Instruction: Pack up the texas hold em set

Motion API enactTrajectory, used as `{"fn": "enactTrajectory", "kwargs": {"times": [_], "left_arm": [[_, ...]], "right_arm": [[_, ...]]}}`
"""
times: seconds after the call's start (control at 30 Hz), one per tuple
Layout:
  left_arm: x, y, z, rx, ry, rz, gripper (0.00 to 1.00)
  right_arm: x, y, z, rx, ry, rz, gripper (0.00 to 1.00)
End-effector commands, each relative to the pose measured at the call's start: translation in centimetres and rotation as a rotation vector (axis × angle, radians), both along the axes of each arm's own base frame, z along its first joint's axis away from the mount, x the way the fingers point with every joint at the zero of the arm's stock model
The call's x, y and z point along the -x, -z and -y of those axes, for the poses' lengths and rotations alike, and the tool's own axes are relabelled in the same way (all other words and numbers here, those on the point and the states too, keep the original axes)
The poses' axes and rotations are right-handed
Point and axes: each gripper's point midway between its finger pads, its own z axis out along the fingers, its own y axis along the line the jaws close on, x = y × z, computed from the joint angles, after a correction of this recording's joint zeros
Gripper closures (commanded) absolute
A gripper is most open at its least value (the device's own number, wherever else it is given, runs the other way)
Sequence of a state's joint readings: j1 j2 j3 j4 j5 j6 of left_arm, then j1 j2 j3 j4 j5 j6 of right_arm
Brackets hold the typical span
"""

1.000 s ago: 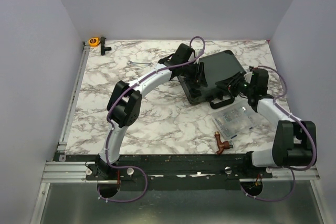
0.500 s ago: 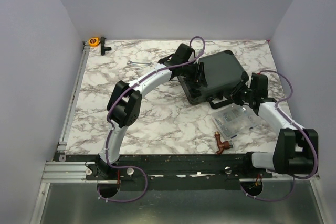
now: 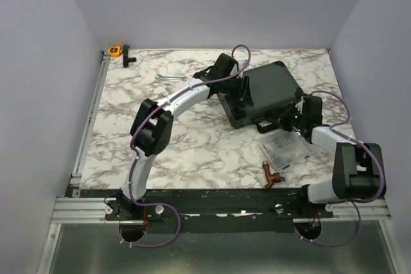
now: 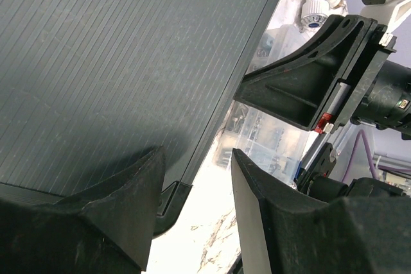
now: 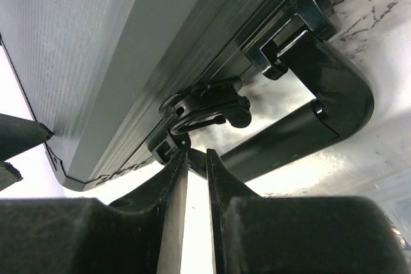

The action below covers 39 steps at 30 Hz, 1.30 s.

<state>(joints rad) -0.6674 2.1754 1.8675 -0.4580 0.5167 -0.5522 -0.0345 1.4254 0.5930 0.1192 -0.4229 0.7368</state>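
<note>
Presently, the black briefcase (image 3: 266, 88) lay shut and flat on the marble tabletop (image 3: 192, 149), right of centre and toward the far side, with its handle (image 3: 268, 122) facing the near edge.

Left arm: it reached from the near-left base across to the left edge of the briefcase. The left gripper (image 3: 243, 93) sat at that edge. In the left wrist view, the left gripper (image 4: 196, 155) had its fingers spread, with one finger (image 4: 115, 210) over the ribbed lid (image 4: 128, 62) and the other finger (image 4: 289, 222) beyond the lid's edge. A corner of the case showed in the gap between them.

Right arm: it was bent low over the near-right tabletop. The right gripper (image 3: 283, 120) pointed at the handle side of the briefcase. In the right wrist view, the right gripper (image 5: 196, 153) had its fingers drawn almost together, only a thin slit remaining, with nothing visibly pinched. The tips stood just beside a black latch (image 5: 205, 108) on the front of the case (image 5: 96, 30). The handle (image 5: 321, 110) curved away to the right of the latch.

A clear plastic compartment box (image 3: 290, 149) rested near the briefcase on its near side. A brown pipe fitting (image 3: 270, 174) lay nearer still, close to the tabletop's near edge. An orange tape measure (image 3: 115, 50) sat in the far-left corner.
</note>
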Motion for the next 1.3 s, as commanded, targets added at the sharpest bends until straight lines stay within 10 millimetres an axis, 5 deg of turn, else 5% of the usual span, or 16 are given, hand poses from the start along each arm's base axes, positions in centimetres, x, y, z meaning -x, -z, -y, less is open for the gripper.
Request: {"fn": "enactTrajectory", "kwargs": {"times": [0.0, 0.6, 0.97, 1.27], "left_arm": [[3.6, 8.1, -3.4, -0.236, -0.017, -0.202, 0.53], [3.5, 8.3, -3.7, -0.248, -0.026, -0.201, 0.56], [3.6, 8.1, -3.7, -0.246, -0.022, -0.196, 0.57], [3.6, 8.1, -3.6, -0.246, -0.013, -0.198, 0.57]], "right_arm": [[-1.6, -1.0, 0.6, 0.012, 0.033, 0.074, 0.82], [-4.6, -4.1, 1.4, 0.077, 0.041, 0.25, 0.82], [-5.7, -9.0, 1.1, -0.028, 0.098, 0.418, 0.82], [-5.1, -7.6, 1.3, 0.046, 0.064, 0.312, 0.82]]}}
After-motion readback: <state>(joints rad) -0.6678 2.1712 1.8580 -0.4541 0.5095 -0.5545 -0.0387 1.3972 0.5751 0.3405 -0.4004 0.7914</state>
